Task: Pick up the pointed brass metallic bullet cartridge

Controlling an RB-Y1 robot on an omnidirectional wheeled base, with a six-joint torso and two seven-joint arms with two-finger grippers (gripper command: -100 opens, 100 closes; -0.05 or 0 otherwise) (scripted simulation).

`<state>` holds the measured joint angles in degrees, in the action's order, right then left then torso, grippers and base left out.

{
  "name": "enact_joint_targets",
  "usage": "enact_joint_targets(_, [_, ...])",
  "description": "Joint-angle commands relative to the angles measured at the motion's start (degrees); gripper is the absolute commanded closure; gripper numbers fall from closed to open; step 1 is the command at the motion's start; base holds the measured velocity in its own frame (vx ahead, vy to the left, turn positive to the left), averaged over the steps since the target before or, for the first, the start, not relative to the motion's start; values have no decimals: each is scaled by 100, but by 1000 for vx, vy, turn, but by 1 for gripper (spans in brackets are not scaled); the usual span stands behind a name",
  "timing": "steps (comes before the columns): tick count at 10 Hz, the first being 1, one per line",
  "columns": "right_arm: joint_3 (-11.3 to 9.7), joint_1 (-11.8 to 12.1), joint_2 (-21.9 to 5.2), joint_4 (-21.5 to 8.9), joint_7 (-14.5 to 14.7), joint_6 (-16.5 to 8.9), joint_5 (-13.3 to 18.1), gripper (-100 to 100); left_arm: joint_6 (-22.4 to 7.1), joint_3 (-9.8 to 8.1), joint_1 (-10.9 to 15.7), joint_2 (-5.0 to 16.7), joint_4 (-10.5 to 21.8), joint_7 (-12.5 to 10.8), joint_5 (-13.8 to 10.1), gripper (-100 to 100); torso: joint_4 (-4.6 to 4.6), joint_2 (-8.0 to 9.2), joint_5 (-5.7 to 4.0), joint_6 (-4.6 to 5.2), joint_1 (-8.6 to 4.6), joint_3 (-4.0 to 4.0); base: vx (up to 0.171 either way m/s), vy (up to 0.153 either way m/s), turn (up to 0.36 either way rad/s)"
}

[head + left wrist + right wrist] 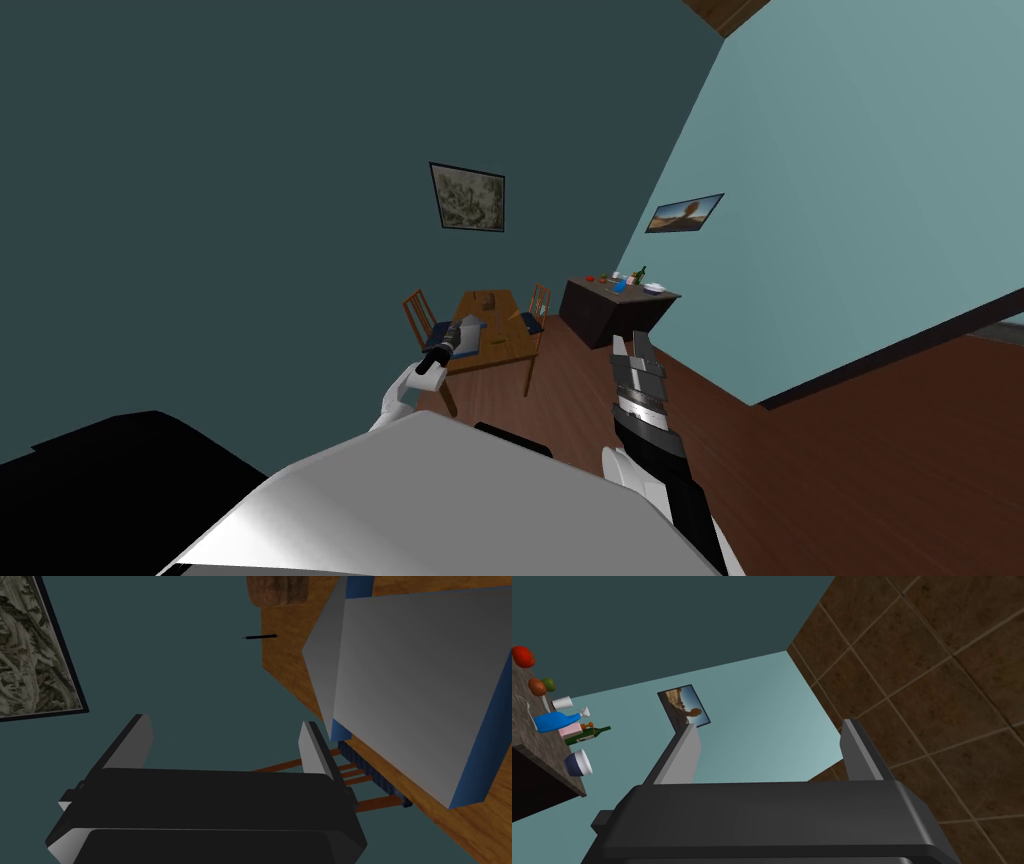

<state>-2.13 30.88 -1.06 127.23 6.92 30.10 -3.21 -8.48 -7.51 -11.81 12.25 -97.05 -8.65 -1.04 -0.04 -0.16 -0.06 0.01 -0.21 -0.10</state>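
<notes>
Left gripper point(225, 722) hung wide open, its blades about a third of the wrist view apart with nothing between them. You had it at 11 o'clock, over the near end of the wooden table point(285, 661).

The likeliest match for the cartridge was a small brass-yellow piece on the near part of the table, right of the grey-and-blue slab; a thin dark pointed sliver point(260, 637) looked black rather than brass. The sliver sat at the table's far edge, close to a brown block point(277, 588). From the open fingers it lay ahead at roughly 12 to 1 o'clock, leaning toward the blade nearest the table and well apart from both. A grey-and-blue slab point(415, 691) rested on the table just past that same blade.

The sliver's long axis ran about parallel to the line joining your two fingertips, with the sharp end passing the table's edge against the dark wall. Whether it stood upright or lay overhanging, the views did not settle.

Your right gripper point(632, 342) was also spread and empty. It was off at 1 o'clock toward the dark sideboard point(600, 315), so the left arm was clearly the nearer one.
</notes>
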Motion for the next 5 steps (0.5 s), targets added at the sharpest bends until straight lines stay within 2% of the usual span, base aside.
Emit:
enact_joint_targets(1, [0,0,0,0,0,0,0,0,-286,-61,242,56,286,-91,-10,-100,0,0,0,0,0,0,46,-65,45])
enact_joint_targets(2, [0,0,0,0,0,0,0,0,-296,-61,242,56,446,-91,-10,-100,0,-5,-1,0,-2,-2,37,-59,22])
enact_joint_targets(3, [0,0,0,0,0,0,0,0,-549,-110,417,70,630,-154,-7,-100,-1,-2,0,0,1,-1,47,-75,42])
enact_joint_targets(4, [0,0,0,0,0,0,0,0,-557,-110,417,70,755,-154,-7,-100,-1,-5,-1,-1,-4,-3,40,-58,27])
enact_joint_targets(5, [0,0,0,0,0,0,0,0,-727,-159,598,82,1028,-211,-9,-100,-1,-3,0,0,0,-2,38,-67,25])
